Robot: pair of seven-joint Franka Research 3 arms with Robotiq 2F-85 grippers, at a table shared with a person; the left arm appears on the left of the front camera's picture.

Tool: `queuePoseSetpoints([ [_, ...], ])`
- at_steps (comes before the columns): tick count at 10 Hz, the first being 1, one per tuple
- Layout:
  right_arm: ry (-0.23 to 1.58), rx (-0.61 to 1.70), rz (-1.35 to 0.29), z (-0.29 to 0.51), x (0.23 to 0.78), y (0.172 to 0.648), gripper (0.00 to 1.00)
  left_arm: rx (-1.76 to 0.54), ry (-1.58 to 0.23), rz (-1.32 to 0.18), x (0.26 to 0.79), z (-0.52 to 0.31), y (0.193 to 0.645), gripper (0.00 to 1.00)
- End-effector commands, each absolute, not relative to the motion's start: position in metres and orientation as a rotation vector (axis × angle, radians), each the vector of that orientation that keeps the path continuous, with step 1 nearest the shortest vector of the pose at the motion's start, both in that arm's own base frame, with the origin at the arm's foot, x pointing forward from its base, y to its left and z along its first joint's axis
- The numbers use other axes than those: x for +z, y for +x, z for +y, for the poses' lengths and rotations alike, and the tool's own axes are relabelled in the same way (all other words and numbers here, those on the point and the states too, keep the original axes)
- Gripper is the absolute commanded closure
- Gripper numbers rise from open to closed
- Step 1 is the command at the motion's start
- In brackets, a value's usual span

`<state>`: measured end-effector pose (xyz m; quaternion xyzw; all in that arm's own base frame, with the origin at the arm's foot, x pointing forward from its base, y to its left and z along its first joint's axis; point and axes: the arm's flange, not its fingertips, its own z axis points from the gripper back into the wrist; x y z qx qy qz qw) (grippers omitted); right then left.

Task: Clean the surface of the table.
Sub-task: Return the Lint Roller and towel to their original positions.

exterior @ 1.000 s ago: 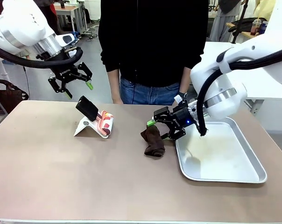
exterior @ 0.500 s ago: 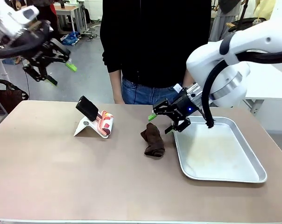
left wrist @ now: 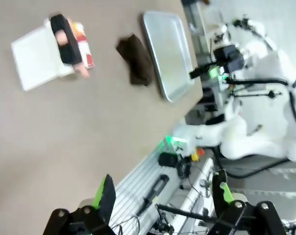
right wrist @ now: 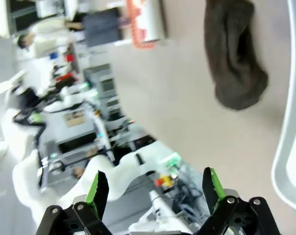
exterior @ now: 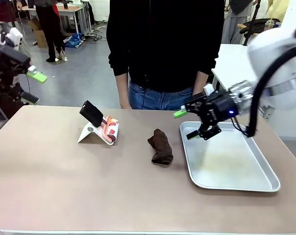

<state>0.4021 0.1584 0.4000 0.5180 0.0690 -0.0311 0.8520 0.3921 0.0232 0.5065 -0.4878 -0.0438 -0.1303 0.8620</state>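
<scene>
The table (exterior: 64,181) has a matte taupe-brown top. A crumpled dark brown cloth (exterior: 161,147) lies on it near the middle, just left of the steel tray (exterior: 265,186). My right gripper (exterior: 186,125) hovers open over the tray's far left corner, to the right of the cloth and apart from it. My left gripper (exterior: 34,88) is open beyond the table's far left edge, raised above it, holding nothing. In the right wrist view, the open right gripper (right wrist: 155,188) looks past its fingers at the cloth (right wrist: 234,54). From high up, the open left gripper (left wrist: 163,196) overlooks the table (left wrist: 64,127) and cloth (left wrist: 135,58).
A white stand carrying a black phone (exterior: 91,113) and a colourful packet (exterior: 110,128) sits at the table's back left. A person in a black top (exterior: 162,44) stands at the far edge. The tray (left wrist: 167,49) holds nothing.
My left gripper has swung left and away from above the phone stand to beyond the table's left edge. My right gripper has drawn back rightward from the cloth to over the tray.
</scene>
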Motion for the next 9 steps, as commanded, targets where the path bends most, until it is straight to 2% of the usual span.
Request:
queuePoseSetpoints([
  [1,1.299,-0.058,0.182,0.118,0.396,0.378,0.00,-0.271,-1.167,-0.102,0.481,0.046,0.389,0.00],
  [3,1.431,-0.024,0.157,0.086,0.402,0.360,0.00,-0.158,-1.315,-0.140,0.458,0.074,0.396,0.00],
  [4,1.497,0.045,0.155,0.074,0.402,0.351,0.00,-0.110,-1.361,-0.147,0.451,0.085,0.405,0.10],
  [5,1.541,0.061,0.115,0.065,0.399,0.346,0.00,0.022,-1.362,-0.166,0.443,0.097,0.415,0.10],
  [7,1.593,0.029,-0.074,0.053,0.392,0.343,0.00,0.120,-1.396,-0.138,0.435,0.108,0.424,0.10],
  [8,1.519,0.031,0.113,0.058,0.408,0.356,0.00,0.139,-1.380,-0.116,0.435,0.109,0.427,0.10],
  [9,1.519,0.031,0.113,0.058,0.408,0.356,0.00,0.070,-1.373,-0.144,0.424,0.113,0.417,0.10],
])
